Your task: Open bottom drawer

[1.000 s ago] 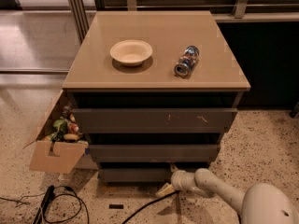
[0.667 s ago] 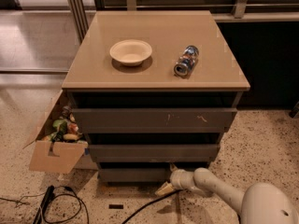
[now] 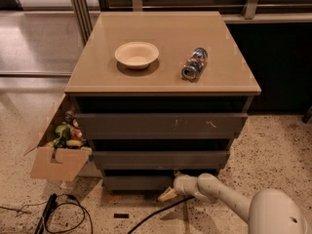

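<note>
The pincer point(image 3: 166, 195) stays at the bottom drawer point(image 3: 136, 182).

— What do we count on top?
— One bowl point(image 3: 136, 54), one can point(image 3: 194, 64).
— And lower down?
— We count three drawers point(image 3: 161, 159). One gripper point(image 3: 167, 194) sits just before the bottom drawer point(image 3: 139, 182). There's one cardboard box point(image 3: 56, 162), holding perhaps several items.

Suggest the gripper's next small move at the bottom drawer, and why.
Probably pull the bottom drawer outward, toward the camera: the gripper sits low by the floor near that front's middle, and nothing of its inside shows, so the drawer looks unopened.
</note>
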Available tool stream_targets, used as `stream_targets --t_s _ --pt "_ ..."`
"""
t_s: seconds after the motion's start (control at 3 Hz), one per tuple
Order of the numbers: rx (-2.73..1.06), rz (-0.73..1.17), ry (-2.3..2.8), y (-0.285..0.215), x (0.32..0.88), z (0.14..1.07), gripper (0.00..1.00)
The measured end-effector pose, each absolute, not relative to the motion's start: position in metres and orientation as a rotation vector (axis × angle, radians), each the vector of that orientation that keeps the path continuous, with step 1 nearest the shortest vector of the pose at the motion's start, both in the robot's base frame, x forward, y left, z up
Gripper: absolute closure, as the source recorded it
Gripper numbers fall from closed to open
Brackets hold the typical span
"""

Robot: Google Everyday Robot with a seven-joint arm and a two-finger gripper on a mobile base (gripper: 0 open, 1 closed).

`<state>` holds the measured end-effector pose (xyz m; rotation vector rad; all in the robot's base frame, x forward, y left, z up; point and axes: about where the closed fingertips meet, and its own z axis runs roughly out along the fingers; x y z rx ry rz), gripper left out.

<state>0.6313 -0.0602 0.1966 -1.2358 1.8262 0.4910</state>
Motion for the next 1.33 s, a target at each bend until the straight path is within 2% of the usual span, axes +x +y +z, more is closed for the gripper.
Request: stream_targets --t_s 0.33,1.33 --pt "-1.236 0.491 1.826 -0.0601 0.6313 0.1966 0.11" --pt "-1.236 0.491 1.826 -0.06 0.6313 0.1966 0.82"
